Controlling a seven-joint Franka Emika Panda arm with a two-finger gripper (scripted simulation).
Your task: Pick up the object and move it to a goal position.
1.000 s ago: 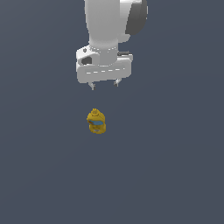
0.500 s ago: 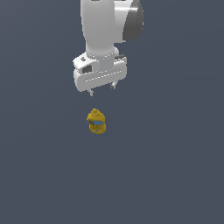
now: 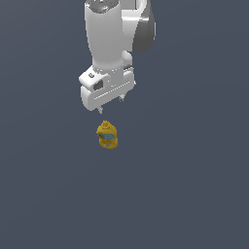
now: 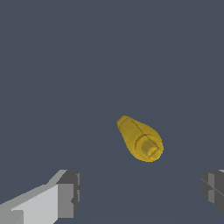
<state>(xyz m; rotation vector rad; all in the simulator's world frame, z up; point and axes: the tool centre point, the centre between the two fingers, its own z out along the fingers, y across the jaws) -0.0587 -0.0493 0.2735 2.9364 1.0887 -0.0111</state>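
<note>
The object (image 3: 107, 135) is a small yellow squeeze bottle with a pointed cap and a light blue label, standing on the dark grey floor. In the wrist view the object (image 4: 141, 138) is seen from above, cap end toward the camera. My gripper (image 3: 112, 104) hangs above and slightly behind it, apart from it. The fingers (image 4: 69, 193) stand wide apart with nothing between them, so the gripper (image 4: 140, 190) is open.
A flat dark grey floor (image 3: 194, 185) fills both views. The white arm (image 3: 114, 44) rises above the gripper. No other objects show.
The gripper has shifted toward the exterior view's left and a little downward in the picture, closer to the bottle. The bottle has not moved.
</note>
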